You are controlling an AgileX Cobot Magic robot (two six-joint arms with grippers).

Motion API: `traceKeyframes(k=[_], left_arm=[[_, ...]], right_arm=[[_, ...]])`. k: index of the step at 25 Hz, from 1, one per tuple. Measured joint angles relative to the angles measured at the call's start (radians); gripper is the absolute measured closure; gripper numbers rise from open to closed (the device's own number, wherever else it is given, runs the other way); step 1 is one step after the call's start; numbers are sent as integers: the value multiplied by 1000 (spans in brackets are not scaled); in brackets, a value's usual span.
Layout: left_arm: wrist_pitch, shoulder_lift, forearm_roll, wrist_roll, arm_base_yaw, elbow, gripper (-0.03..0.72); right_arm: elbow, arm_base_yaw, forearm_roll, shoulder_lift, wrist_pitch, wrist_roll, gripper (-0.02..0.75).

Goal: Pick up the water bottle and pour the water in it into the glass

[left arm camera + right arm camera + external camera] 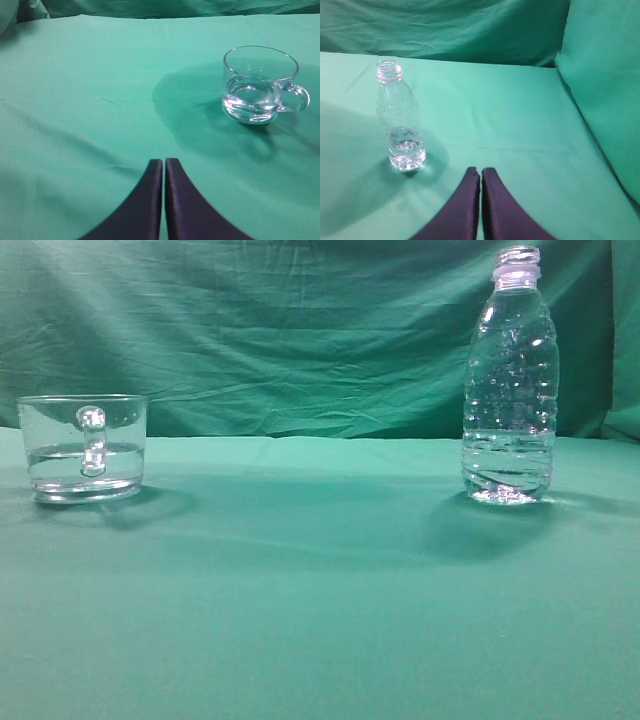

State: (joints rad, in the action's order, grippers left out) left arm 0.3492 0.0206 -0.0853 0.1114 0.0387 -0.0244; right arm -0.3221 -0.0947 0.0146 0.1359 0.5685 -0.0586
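The water bottle [510, 380] stands upright and uncapped at the right of the table, with a little water in its ribbed bottom. It also shows in the right wrist view [400, 120], ahead and left of my right gripper [480, 172], which is shut and empty. The glass [85, 447] stands at the left, handle toward the camera, with water in its lower part. It also shows in the left wrist view [260, 84], ahead and right of my left gripper [163, 162], which is shut and empty. Neither gripper shows in the exterior view.
A green cloth covers the table [320, 590] and hangs as a backdrop [280, 330] behind. A green cloth-covered wall [605, 90] rises at the right in the right wrist view.
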Motion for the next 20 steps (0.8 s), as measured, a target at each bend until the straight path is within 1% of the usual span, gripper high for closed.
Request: traceKeyframes(k=[1, 3, 6, 11, 15, 20], left_arm=[[0, 0, 0, 0, 0, 0, 688], [0, 0, 0, 0, 0, 0, 688], [0, 0, 0, 0, 0, 0, 688], [0, 0, 0, 0, 0, 0, 688], [0, 0, 0, 0, 0, 0, 688], [0, 0, 0, 0, 0, 0, 688]], right_arm=[[2, 0, 8, -30, 35, -1, 738], [12, 0, 27, -81, 48, -7, 738], [75, 0, 38, -137, 3, -12, 738], [221, 0, 40, -145, -101, -16, 738], [316, 0, 42, -145, -125, -16, 738], [344, 0, 42, -145, -137, -16, 738]])
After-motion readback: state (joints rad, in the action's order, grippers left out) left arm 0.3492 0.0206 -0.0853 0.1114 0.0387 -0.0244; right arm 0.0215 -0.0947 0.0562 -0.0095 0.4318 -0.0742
